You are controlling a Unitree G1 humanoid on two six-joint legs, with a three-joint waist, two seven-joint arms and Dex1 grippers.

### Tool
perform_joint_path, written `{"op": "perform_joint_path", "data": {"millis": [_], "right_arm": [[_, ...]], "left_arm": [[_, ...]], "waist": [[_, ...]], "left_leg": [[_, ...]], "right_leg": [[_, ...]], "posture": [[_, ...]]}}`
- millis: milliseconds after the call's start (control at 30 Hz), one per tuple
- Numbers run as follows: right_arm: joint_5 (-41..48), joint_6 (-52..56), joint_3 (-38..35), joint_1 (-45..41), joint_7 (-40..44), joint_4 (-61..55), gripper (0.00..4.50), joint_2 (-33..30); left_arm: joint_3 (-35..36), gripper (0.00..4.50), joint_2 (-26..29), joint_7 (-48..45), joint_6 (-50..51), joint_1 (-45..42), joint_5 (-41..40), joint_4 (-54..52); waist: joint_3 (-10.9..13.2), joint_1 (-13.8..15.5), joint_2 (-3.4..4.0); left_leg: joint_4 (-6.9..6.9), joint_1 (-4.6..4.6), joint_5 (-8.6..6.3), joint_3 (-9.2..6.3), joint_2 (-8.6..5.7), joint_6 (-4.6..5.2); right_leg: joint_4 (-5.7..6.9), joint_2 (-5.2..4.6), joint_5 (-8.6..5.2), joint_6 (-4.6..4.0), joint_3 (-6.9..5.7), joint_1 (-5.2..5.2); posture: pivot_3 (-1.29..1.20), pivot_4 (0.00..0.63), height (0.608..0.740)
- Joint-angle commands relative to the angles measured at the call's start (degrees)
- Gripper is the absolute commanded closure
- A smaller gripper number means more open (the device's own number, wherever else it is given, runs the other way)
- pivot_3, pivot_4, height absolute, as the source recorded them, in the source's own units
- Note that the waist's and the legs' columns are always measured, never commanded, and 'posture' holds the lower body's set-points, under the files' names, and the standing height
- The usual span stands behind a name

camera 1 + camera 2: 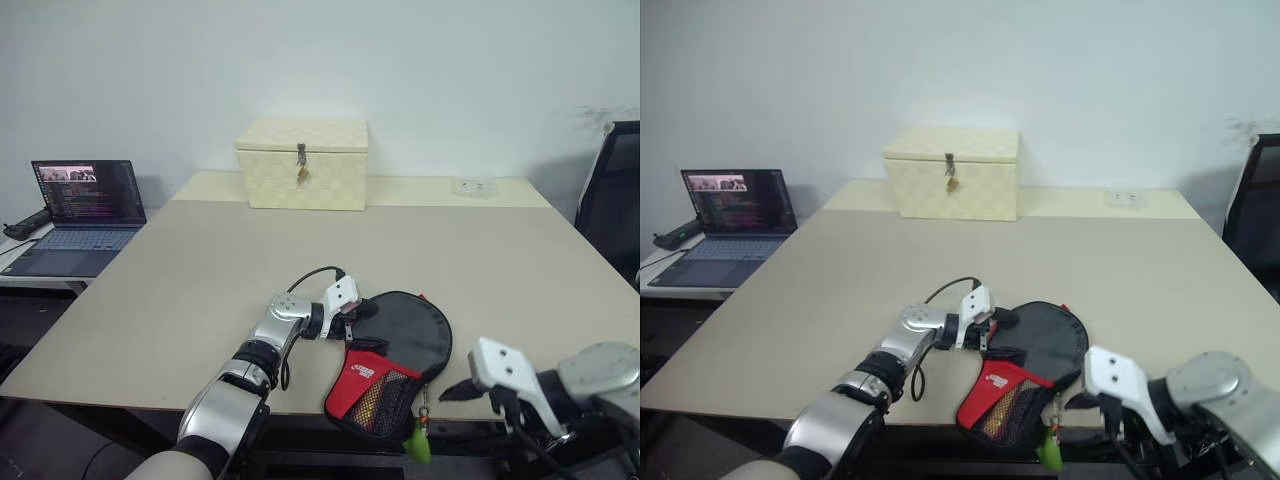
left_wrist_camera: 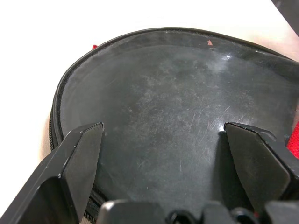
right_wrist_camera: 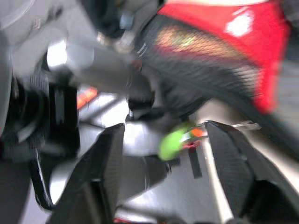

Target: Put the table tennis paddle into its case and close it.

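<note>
So, quick rundown:
paddle (image 2: pixel 177 116) case: black face lying at the table's (image 1: pixel 200 290) near edge
left gripper (image 2: pixel 163 154): spread wide on the face, probably steadying it
right gripper (image 3: pixel 163 140): fingers apart, holding nothing, near the green zip tag (image 1: pixel 418 440)

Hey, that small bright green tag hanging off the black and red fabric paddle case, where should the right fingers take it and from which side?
Grip the green tag itself, low on its free end, coming from the table's near edge. It dangles below the edge of the beige table under the case, so it is likely only reachable from the robot's side. The right gripper already faces it, fingers apart.
</note>
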Motion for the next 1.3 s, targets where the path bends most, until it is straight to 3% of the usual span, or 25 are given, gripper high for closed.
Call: {"op": "perform_joint_path", "data": {"millis": [33, 167, 400, 700, 800, 1033, 1300], "right_arm": [[-0.59, 1.80, -2.35, -5.30, -7.79, 7.74, 1.75, 4.56], [-5.32, 0.14, -0.25, -11.40, -18.13, 18.51, 1.75, 13.10], [-12.08, -6.52, 2.84, -15.58, -28.17, 32.43, 1.75, 23.92], [-14.86, -6.66, 2.90, -17.04, -33.04, 41.48, 1.75, 30.14], [-12.92, -3.19, 1.10, -17.97, -33.25, 41.91, 2.33, 31.80], [-8.83, 4.14, 0.72, -19.97, -30.54, 41.33, 4.48, 32.46], [-12.53, -1.32, 4.84, -26.80, -28.51, 47.87, 4.48, 32.83]], "left_arm": [[1.83, 0.00, 2.01, -2.13, 2.27, 1.93, -2.55, -6.41], [3.05, 0.00, 5.55, -5.38, 8.24, 6.26, -6.15, -17.84], [3.93, 0.00, 12.80, -8.17, 19.50, 14.35, -11.64, -37.72], [4.23, 0.00, 21.60, -11.84, 32.18, 21.64, -19.79, -55.88], [4.48, 0.00, 24.36, -12.70, 35.54, 22.97, -22.34, -60.72], [4.18, 0.00, 26.51, -11.30, 37.62, 23.77, -24.30, -65.15], [3.74, 0.00, 26.31, -9.85, 37.24, 23.75, -24.02, -65.31]], "waist": [[0.02, -0.31, -0.03], [0.07, -1.04, -0.01], [0.11, -1.66, 0.04], [0.15, -1.71, 0.10], [0.15, -1.76, 0.11], [0.15, -1.76, 0.12], [0.17, -2.96, 0.14]], "left_leg": [[0.00, -0.01, 0.00, 0.00, 0.00, 0.00], [-0.05, -0.03, 0.00, -0.03, 0.06, 0.00], [-0.12, -0.18, 0.00, -0.07, 0.03, 0.01], [-0.11, -0.13, 0.00, -0.06, 0.06, 0.01], [-0.11, -0.10, 0.00, -0.05, 0.11, 0.01], [-0.11, -0.07, 0.00, -0.01, 0.12, 0.02], [-0.15, -0.03, 0.00, 0.07, 0.20, 0.02]], "right_leg": [[0.01, 0.00, 0.00, 0.00, 0.01, -0.02], [0.15, 0.02, 0.00, -0.03, 0.13, -0.19], [0.23, 0.02, 0.15, -0.31, 0.16, -0.41], [0.28, 0.03, 0.17, -0.34, 0.19, -0.40], [0.27, 0.05, 0.17, -0.37, 0.20, -0.39], [0.26, 0.07, 0.15, -0.40, 0.23, -0.37], [0.26, 0.15, 0.07, -0.31, 0.31, -0.41]], "posture": [[0.00, 0.150, 0.740], [0.00, 0.150, 0.740], [0.00, 0.150, 0.740], [0.00, 0.150, 0.740], [0.00, 0.150, 0.740], [0.00, 0.150, 0.740], [0.00, 0.150, 0.740]]}}
